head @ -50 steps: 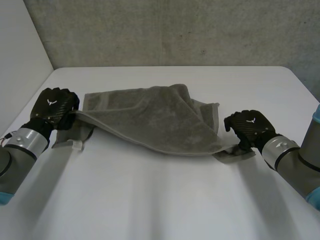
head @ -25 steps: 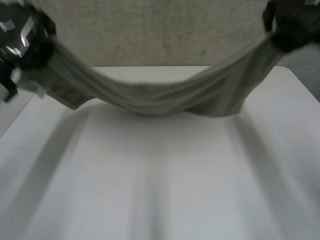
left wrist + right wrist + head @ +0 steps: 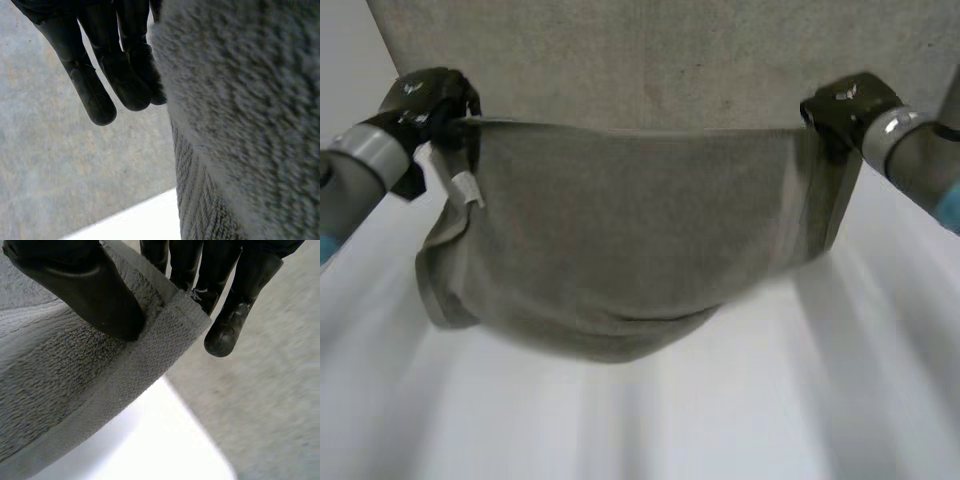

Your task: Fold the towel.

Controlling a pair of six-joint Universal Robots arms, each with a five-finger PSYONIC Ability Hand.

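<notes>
White tbl [image 3: 740, 400]; towel [image 3: 620, 240] hangs over it.

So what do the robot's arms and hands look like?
The left hand and right hand are black like gloves, with thick rounded fingers and a small white mark on the back. The arms are grey tubes with silver wrist bands and light-blue caps.

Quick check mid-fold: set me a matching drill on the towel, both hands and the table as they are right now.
1 towel
2 left hand
3 right hand
4 table

a white, below everything else
b grips the top corner by the white tag
c hangs spread out, lifted
d grips the top corner away from the tag

Pairs: 1-c, 2-b, 3-d, 4-a
</notes>
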